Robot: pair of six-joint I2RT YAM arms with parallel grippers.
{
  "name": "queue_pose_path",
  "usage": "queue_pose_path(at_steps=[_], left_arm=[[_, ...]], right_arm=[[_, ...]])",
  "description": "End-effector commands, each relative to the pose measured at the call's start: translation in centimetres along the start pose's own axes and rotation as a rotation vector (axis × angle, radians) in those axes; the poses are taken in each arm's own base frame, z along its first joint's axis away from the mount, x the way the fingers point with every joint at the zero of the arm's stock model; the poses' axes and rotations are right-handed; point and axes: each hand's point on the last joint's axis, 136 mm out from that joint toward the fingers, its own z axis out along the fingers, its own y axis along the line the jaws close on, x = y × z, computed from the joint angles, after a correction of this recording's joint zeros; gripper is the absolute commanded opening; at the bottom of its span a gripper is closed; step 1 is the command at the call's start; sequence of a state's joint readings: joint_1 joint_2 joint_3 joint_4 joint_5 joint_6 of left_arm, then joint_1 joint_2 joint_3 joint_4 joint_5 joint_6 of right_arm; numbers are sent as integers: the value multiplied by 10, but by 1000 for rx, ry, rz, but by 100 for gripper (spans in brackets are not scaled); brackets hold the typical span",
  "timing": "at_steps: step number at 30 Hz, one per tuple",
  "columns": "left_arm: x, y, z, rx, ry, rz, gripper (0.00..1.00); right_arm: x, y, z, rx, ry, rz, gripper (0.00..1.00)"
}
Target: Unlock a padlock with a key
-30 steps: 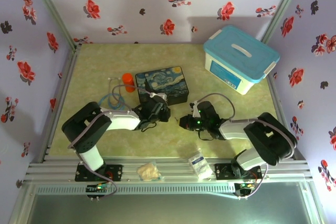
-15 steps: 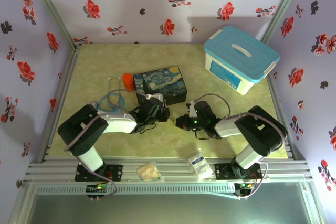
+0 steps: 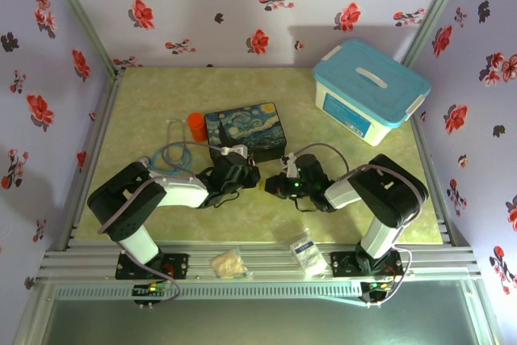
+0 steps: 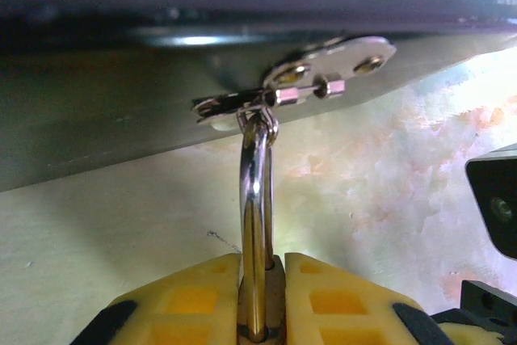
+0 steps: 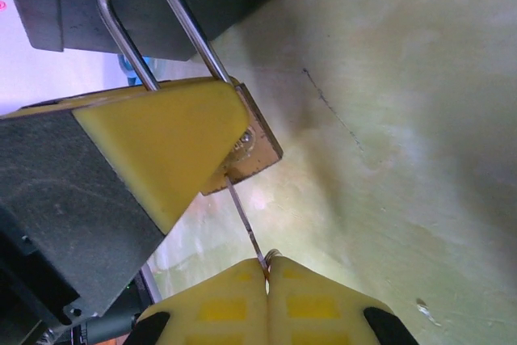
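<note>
The padlock (image 4: 275, 296) is a small brass body pinched between the yellow fingers of my left gripper (image 4: 262, 268), which is shut on it. Its silver shackle (image 4: 254, 191) runs up through the metal hasp (image 4: 323, 70) on the painted box (image 3: 246, 127). In the right wrist view the padlock (image 5: 257, 147) shows its bottom face beside a left fingertip (image 5: 161, 143). My right gripper (image 5: 268, 268) is shut on the key (image 5: 245, 220). The thin blade reaches up to the padlock's bottom face; how deep it sits I cannot tell. From above, the left gripper (image 3: 253, 179) and right gripper (image 3: 271, 187) nearly meet.
An orange cylinder (image 3: 196, 125) and a blue cable (image 3: 171, 153) lie left of the painted box. A white bin with a blue lid (image 3: 370, 90) stands at the back right. Two small packets (image 3: 229, 262) (image 3: 306, 246) rest by the front rail.
My right gripper has moved left with the key until it stands right by the left gripper. The left gripper has shifted slightly and keeps hold of the padlock.
</note>
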State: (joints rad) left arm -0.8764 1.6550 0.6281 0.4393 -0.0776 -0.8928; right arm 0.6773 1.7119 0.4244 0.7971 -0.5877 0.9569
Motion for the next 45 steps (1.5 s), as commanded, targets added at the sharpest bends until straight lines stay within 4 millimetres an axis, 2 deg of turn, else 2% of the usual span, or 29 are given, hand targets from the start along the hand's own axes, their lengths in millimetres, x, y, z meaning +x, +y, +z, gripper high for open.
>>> queue_pose_path(at_steps=[1, 8, 12, 27, 38, 45], left_arm=[[-25, -21, -9, 72, -90, -22, 15], [-25, -16, -7, 63, -88, -27, 15], [-28, -20, -9, 76, -97, -35, 15], [-30, -21, -9, 89, -101, -52, 15], [-24, -16, -9, 109, -92, -85, 14], [-24, -19, -8, 132, -91, -103, 14]], right_arm=[[0, 11, 4, -45, 6, -4, 0], [8, 11, 3, -52, 14, 3, 0], [13, 4, 5, -43, 30, 22, 0], [15, -4, 7, -55, 14, 60, 0], [2, 9, 4, -148, -30, 26, 0], [-4, 0, 6, -142, -44, 50, 0]])
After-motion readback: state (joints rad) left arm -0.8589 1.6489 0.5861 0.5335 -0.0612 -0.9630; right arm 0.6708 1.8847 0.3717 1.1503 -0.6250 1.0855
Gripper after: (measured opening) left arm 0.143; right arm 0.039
